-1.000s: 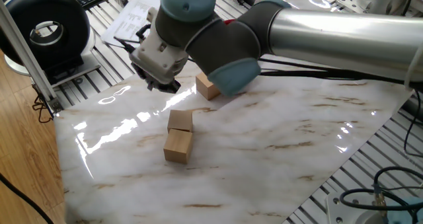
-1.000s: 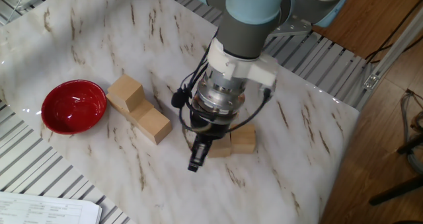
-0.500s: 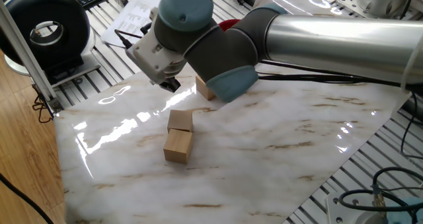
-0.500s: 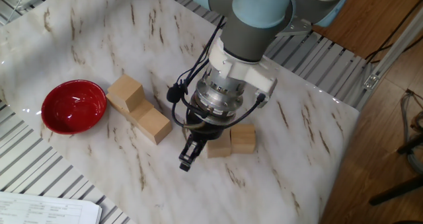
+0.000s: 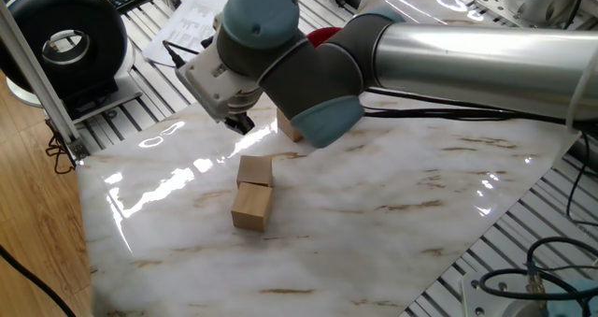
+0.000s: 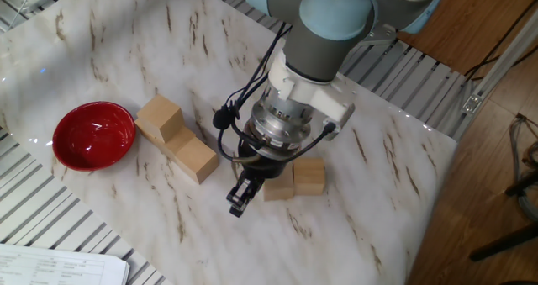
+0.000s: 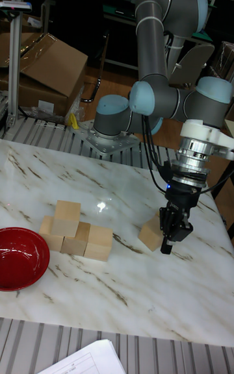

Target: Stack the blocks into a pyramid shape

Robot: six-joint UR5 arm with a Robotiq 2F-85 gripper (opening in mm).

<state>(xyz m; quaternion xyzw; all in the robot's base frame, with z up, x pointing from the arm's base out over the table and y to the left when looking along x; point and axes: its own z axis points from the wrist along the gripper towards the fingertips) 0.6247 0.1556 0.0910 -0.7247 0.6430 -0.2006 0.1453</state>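
Four blocks form a group by the red bowl: a row of three with one block on top. Two more blocks lie side by side on the marble; one of them is just left of the gripper in the tall view. My gripper points down, slightly tilted, beside this pair and about a hand's width above the table. Its fingers look closed together and hold nothing. In one fixed view the arm hides part of a block.
The marble sheet ends in slotted metal table edges. Paper sheets lie off the sheet near the bowl. A black round device stands beyond the table corner. Cables hang around the wrist.
The gripper has drifted away from the pair of blocks toward the bowl side, with the wrist turning slightly. No block has moved.
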